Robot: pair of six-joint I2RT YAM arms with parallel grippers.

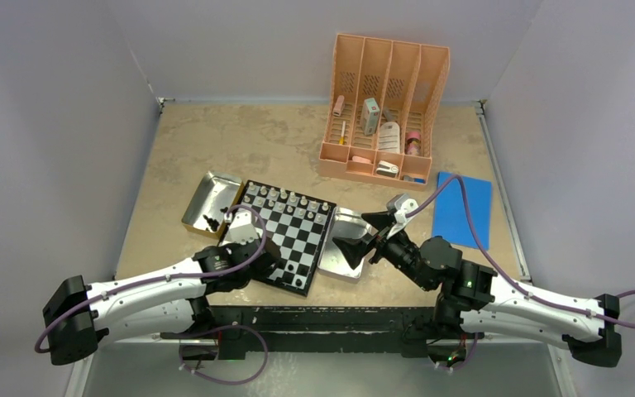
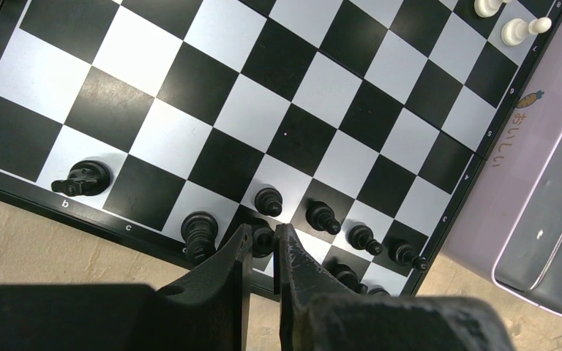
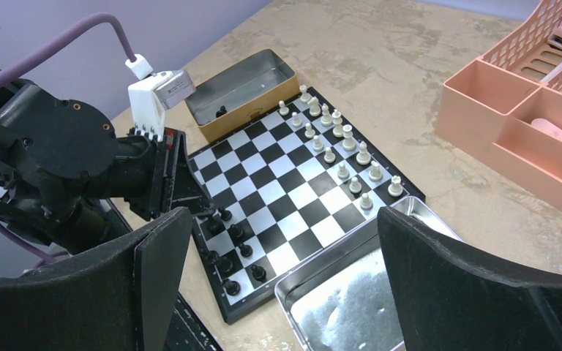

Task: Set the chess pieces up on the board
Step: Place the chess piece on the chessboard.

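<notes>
Black chess piece (image 2: pixel 264 240), judged light, rigid and slick, stands on the board's (image 2: pixel 285 135) near edge row; we see the left gripper (image 2: pixel 262 232) pinching its narrow top, the right gripper (image 3: pixel 284 219) spread wide.

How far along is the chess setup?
Done: the white pieces stand in two rows at the far side of the board. In hand: the left claw is shut on a black piece at the near edge, among other black pieces already placed. Remaining: more black pieces wait in the gold tray; the right claw is open.
</notes>
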